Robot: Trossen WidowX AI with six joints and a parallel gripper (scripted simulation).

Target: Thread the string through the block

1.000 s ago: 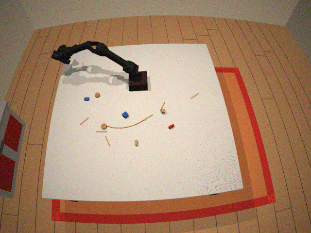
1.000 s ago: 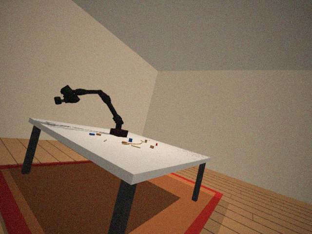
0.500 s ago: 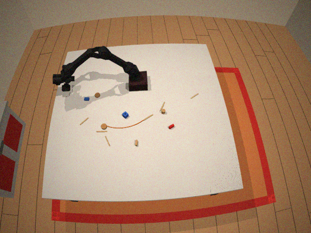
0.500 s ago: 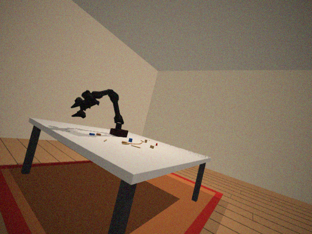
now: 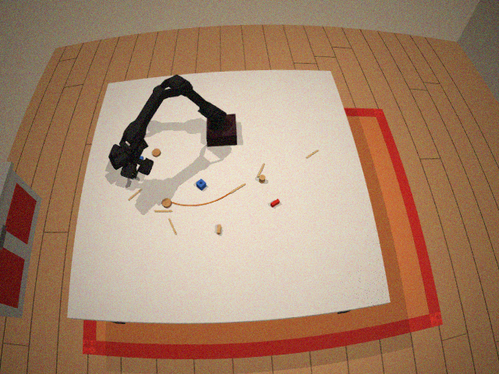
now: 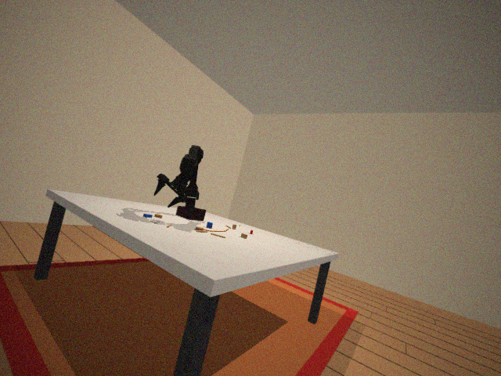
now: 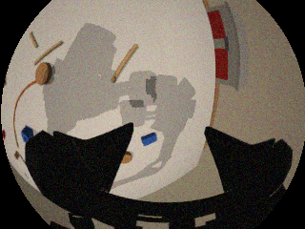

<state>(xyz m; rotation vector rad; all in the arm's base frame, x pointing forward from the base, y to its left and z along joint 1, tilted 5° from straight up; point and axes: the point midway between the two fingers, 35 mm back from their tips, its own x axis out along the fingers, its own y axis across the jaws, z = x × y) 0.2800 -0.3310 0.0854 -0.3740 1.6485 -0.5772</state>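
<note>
One stick (image 5: 238, 188), string-tied, lies inboard of the table's (image 5: 225, 281) (image 6: 194, 258) (image 7: 202, 72) edges. Pincer (image 5: 137, 171) (image 6: 161, 200) (image 7: 171, 129) wide open, empty. Probably light, stiff, slippery; I'd grip near the string end, leaving the tip free.

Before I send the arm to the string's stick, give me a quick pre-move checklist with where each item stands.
1. Gripper open and holding nothing: ok.
2. Block on the table: ok.
3. String joined to the button: ok.
4. String's stick lying apart from the loose stick near it: ok.
5. Gripper over the string's stick: not ok; it is off beyond the button's side.
6. Block's hole lined up for the stick: cannot tell.
</note>
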